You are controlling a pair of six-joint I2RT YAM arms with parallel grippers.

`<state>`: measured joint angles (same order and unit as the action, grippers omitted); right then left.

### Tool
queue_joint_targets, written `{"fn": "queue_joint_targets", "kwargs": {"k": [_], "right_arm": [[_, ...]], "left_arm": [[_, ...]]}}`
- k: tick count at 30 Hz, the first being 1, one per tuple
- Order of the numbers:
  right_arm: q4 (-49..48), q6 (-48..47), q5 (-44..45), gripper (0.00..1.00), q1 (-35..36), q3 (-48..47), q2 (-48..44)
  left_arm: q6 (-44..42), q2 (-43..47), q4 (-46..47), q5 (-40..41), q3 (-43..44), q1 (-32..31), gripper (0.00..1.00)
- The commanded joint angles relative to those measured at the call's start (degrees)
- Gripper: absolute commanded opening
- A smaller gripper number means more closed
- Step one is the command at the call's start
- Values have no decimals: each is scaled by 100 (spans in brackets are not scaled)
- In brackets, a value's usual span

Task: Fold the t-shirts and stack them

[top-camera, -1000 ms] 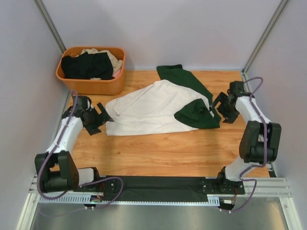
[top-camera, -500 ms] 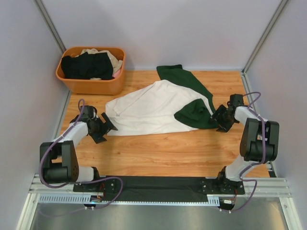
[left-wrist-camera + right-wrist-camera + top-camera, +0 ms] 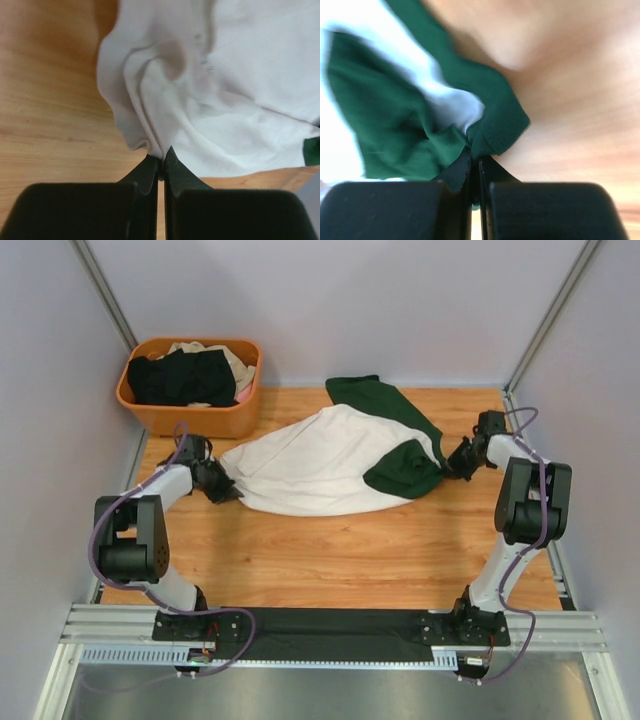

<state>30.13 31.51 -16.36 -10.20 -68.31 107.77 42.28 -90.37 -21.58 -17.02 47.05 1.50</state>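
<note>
A white t-shirt (image 3: 320, 465) with dark green sleeves lies spread across the middle of the wooden table. My left gripper (image 3: 222, 487) is shut on the shirt's white hem at its left end; white folds (image 3: 165, 110) bunch right at the fingertips (image 3: 161, 161). My right gripper (image 3: 458, 462) is shut on the green ribbed collar edge (image 3: 502, 127) at the shirt's right end, the cloth pinched between the closed jaws (image 3: 475, 161). One green sleeve (image 3: 375, 400) stretches toward the back wall. More t-shirts, black (image 3: 180, 375) and beige (image 3: 232, 358), sit heaped in the orange basket.
The orange plastic basket (image 3: 200, 420) stands at the back left corner, close behind my left arm. Grey walls close in the table on three sides. Bare wood (image 3: 330, 560) lies between the shirt and the arm bases.
Both grippers moved inward to the shirt's ends and closed on the cloth. The shirt's left and right edges have bunched slightly toward the fingers.
</note>
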Motion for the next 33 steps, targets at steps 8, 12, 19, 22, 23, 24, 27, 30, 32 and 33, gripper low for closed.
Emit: {"fn": "queue_joint_targets", "kwargs": {"k": [8,12,19,22,23,24,27,30,32,33], "right_arm": [[1531,-206,378,0,-263,-1495,-1458],[1215,-40,572,0,-413,499,-2425],[819,479,520,0,-904,2813,-4067],[828,628,300,0,-1151,3262,-4632],[854,637,283,1,-1247,3333,-4737],[898,646,265,1,-1309,3446,-4895],[1056,611,238,8,-1502,3553,-5037],[1206,593,195,40,-1652,3676,-5160],[1319,681,142,76,-1661,3764,-5265],[1372,734,142,83,-1661,3781,-5431]], "left_arm": [[-247,1852,-2068,981,1952,0,0],[42,2759,-1955,797,458,-9,0],[579,3903,-1771,428,-1845,44,0],[816,4193,-1700,138,-2190,26,0],[947,4342,-1744,94,-2217,26,0],[992,4430,-1787,93,-2252,26,0],[1106,4843,-2025,58,-2331,26,0],[1212,5327,-2402,75,-2323,26,12],[1238,5729,-2815,93,-2227,35,44],[1230,5863,-2990,119,-2148,35,63]]}}
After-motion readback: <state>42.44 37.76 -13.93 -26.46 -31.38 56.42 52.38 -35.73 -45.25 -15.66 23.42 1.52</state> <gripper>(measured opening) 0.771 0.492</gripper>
